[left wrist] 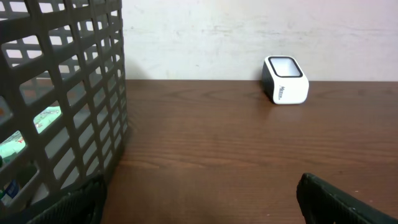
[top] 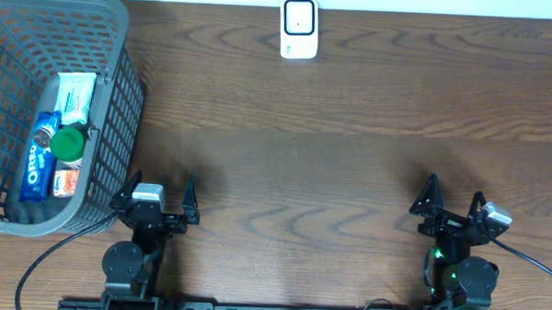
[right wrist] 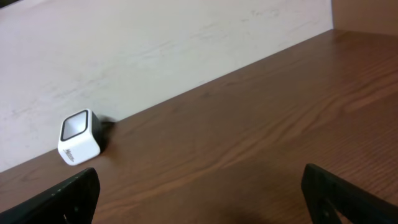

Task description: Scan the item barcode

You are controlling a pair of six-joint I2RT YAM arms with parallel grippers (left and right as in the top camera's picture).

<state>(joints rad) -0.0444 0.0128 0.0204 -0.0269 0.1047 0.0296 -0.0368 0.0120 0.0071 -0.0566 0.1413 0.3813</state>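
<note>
Blk arms (top: 128, 258), green LED (top: 452, 272)

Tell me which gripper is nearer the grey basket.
Left. The left gripper sits just beside the near right corner of the grey basket. The right gripper stands far off to the right, well clear of it.

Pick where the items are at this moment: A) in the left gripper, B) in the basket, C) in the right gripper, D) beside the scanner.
B: the items all lie inside the basket, while the left gripper and right gripper stand open and empty.
</note>
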